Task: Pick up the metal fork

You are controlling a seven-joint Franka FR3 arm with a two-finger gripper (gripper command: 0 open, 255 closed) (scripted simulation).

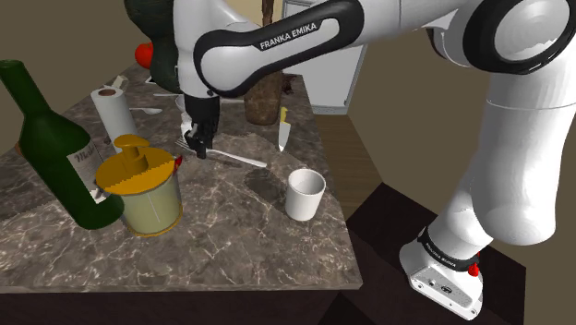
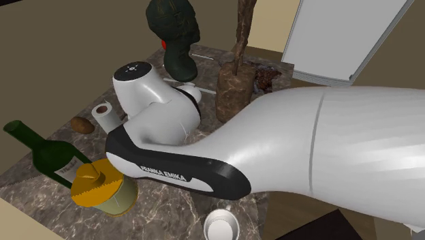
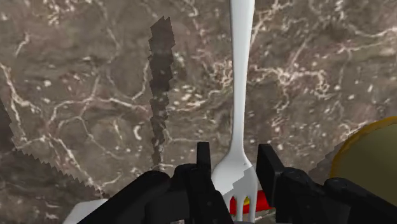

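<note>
Now: hand at the fork's tine end, on the marbled surface

**Hard to make out**
- Item 1. In the shoulder view the hand (image 1: 197, 143) covers the tine end of the fork (image 1: 236, 160). I can see only the pale handle, lying flat and running towards the cup (image 1: 305, 194).
- Item 2. In the second exterior view the arm's white bulk covers much of the surface (image 2: 41, 204), and the cup is cut by the lower edge.
- Item 3. In the wrist view there is a small red patch under the tines, between the fingers. I cannot identify it.
- Item 4. A yellow-lidded jar (image 1: 146, 189) stands in front of the foot of the green bottle (image 1: 51, 148) and hides part of it. In the wrist view I see only a curved yellow edge of the jar, beside the hand.

**Hand**
- Item 5. It is down at the surface, pointing down at the fork.
- Item 6. The fingers (image 3: 203, 167) are only as far apart as the fork's head. One sits on each side, and as far as I can judge both are pressed against its edges.
- Item 7. The handle runs straight away from the hand over the brown, white-veined stone.

**Also on the surface**
- Item 8. A yellow-handled knife (image 1: 283, 129) lies a little apart from the fork.
- Item 9. A paper roll (image 1: 115, 113) stands upright behind the jar.
</note>
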